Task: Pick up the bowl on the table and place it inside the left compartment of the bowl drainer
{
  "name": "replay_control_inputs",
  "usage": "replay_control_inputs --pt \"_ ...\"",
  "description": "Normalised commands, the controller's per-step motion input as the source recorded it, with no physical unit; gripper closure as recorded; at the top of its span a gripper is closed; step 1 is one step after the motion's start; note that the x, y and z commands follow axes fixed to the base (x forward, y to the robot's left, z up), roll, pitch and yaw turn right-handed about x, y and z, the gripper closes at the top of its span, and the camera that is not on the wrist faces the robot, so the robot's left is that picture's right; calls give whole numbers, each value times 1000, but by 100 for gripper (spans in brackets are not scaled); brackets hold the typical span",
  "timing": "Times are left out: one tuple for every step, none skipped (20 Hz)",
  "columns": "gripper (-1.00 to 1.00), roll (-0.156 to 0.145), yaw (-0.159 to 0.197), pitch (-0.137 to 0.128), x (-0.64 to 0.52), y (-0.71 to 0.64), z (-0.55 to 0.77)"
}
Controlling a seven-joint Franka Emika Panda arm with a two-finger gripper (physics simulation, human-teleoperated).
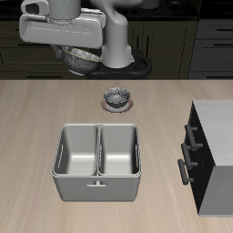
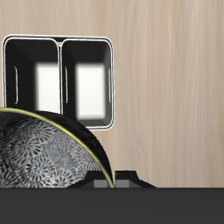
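Observation:
The bowl (image 1: pixel 82 62), small, grey and mottled with a yellow rim, hangs high above the table's back part, and my gripper (image 1: pixel 87 51) is shut on it. In the wrist view the bowl (image 2: pixel 39 157) fills the near field at my fingers (image 2: pixel 109 180), its rim edged in yellow. The bowl drainer (image 1: pixel 98 187), a grey metal tub with two wells and a small front handle, stands nearer the table's front edge, forward of the held bowl. Both wells of the drainer (image 2: pixel 59 40) are empty.
A like bowl on a pale pinkish saucer (image 1: pixel 116 98) sits on the table just behind the drainer. A dark cabinet with bar handles (image 1: pixel 211 155) stands beside the drainer at the table's edge. Dark cupboards line the back.

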Motion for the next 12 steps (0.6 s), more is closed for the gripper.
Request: replay_control_inputs --pt "100 85 0 29 239 353 -92" --pt "100 4 15 2 192 203 -55" --pt "100 13 2 9 197 196 -42" --pt "100 -29 -11 3 118 92 -13" --pt "100 56 -4 43 287 265 -149" --pt "100 -61 29 -7 124 94 -54" --pt "100 27 34 11 192 163 -154" --pt "100 36 3 35 -11 39 -79" --pt "100 25 11 10 168 242 -45" --pt "100 19 -19 -1 28 33 0" --pt "100 -6 14 11 217 318 6" --pt "100 34 0 -1 144 250 -5"
